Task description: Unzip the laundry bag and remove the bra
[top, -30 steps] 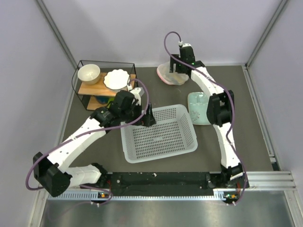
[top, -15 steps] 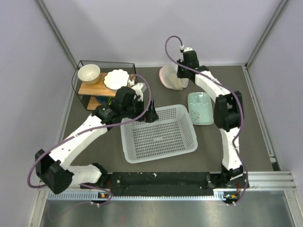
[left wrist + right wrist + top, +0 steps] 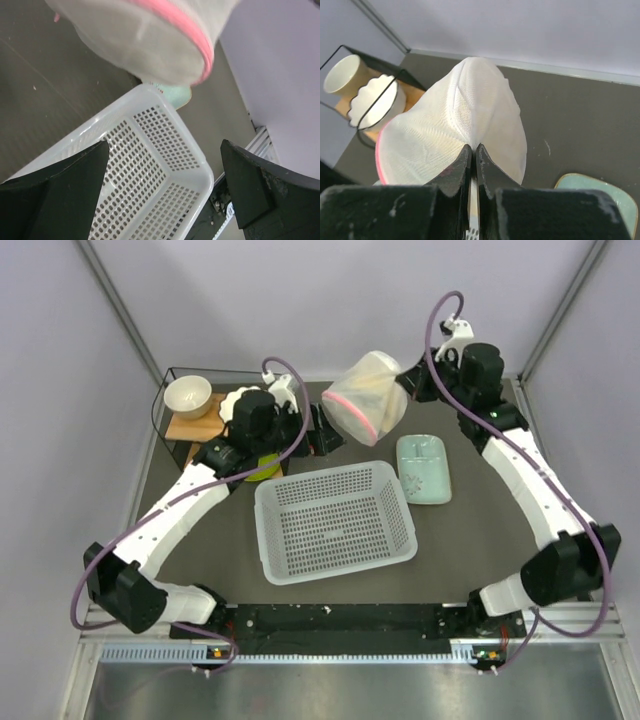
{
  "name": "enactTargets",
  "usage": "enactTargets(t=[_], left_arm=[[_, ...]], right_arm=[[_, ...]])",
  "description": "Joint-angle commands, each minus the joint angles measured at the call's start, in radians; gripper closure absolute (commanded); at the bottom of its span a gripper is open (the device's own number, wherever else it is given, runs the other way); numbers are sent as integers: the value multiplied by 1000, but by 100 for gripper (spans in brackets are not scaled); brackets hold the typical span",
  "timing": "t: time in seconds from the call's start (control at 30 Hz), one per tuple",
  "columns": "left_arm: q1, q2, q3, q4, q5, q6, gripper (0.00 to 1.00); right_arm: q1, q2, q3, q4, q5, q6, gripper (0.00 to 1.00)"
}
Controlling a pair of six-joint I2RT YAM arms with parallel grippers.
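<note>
The laundry bag [image 3: 362,396], a white mesh pod with a pink zip rim [image 3: 186,31], hangs tilted in the air above the table's back. My right gripper [image 3: 474,148] is shut on a pinch of its mesh at the top; the same gripper [image 3: 408,386] shows at the bag's right side from above. Just left of and below the bag, my left gripper [image 3: 326,434] stands wide open, holding nothing. In the left wrist view the bag [image 3: 145,35] hangs above the fingers [image 3: 60,190]. The bra is hidden; only a faint yellowish tint shows through the mesh.
A white perforated basket [image 3: 335,522] sits mid-table in front of the bag. A mint-green tray [image 3: 423,469] lies to its right. At the back left a wire shelf holds a white bowl [image 3: 188,395] and a scalloped plate [image 3: 372,100].
My right gripper shut on the bag's mesh and lifted it off the table, swinging it up and forward. My left arm moved from the basket's back rim up toward the bag.
</note>
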Motion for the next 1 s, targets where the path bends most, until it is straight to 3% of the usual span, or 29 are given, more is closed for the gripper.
enactTargets(t=[0.0, 0.27, 0.43, 0.63, 0.97], left_arm=[[42, 22, 106, 87, 65, -24, 1], [94, 16, 151, 44, 171, 170, 1], [199, -26, 68, 199, 436, 209, 1], [197, -13, 54, 201, 366, 319, 1], [188, -30, -53, 406, 539, 394, 1]], right_arm=[[-6, -136, -87, 15, -67, 43, 100], [-24, -262, -141, -76, -135, 49, 100], [-69, -260, -162, -76, -337, 115, 100], [-144, -204, -139, -111, -505, 210, 100], [-187, -98, -66, -125, -679, 242, 100]])
